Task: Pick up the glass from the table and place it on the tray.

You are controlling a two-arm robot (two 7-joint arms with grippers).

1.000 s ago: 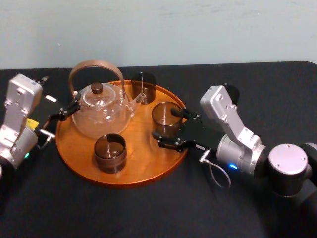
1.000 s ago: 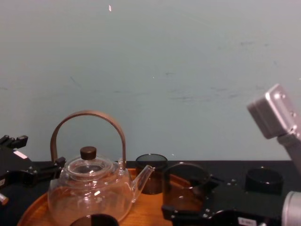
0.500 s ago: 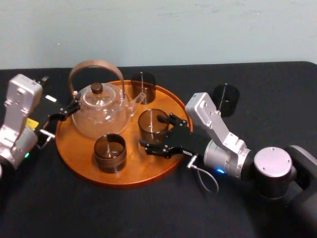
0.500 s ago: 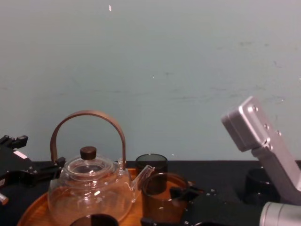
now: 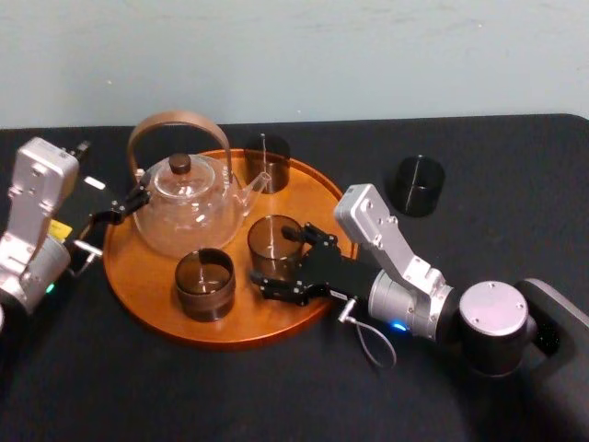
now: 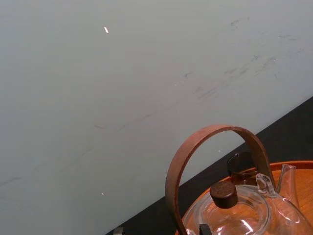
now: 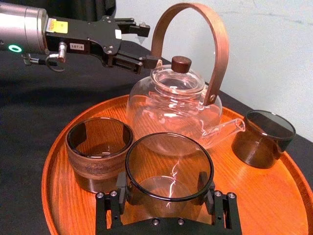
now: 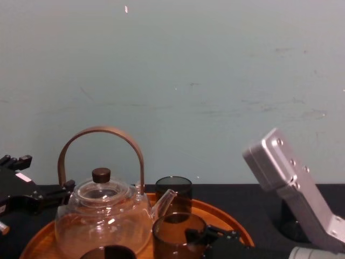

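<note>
My right gripper point(image 5: 273, 257) is shut on a smoky brown glass point(image 5: 273, 239), holding it over the middle of the round orange-brown tray point(image 5: 147, 296). In the right wrist view the glass point(image 7: 169, 172) sits between the two black fingers point(image 7: 120, 194), low over the tray point(image 7: 274, 196); whether it touches the wood I cannot tell. The chest view has the glass point(image 8: 178, 240) in front of the teapot's spout. Another dark glass point(image 5: 419, 185) stands on the black table point(image 5: 184, 387), right of the tray. My left gripper point(image 5: 129, 204) is parked open at the tray's left edge.
A glass teapot point(image 5: 187, 212) with a brown hoop handle fills the tray's back left. One glass point(image 5: 204, 282) stands at the tray's front, just left of the held one, and one point(image 5: 267, 159) at the back by the spout. A pale wall rises behind the table.
My right gripper has carried the glass leftward from the tray's right edge toward its middle and lowered it. The left arm and the other things stayed put.
</note>
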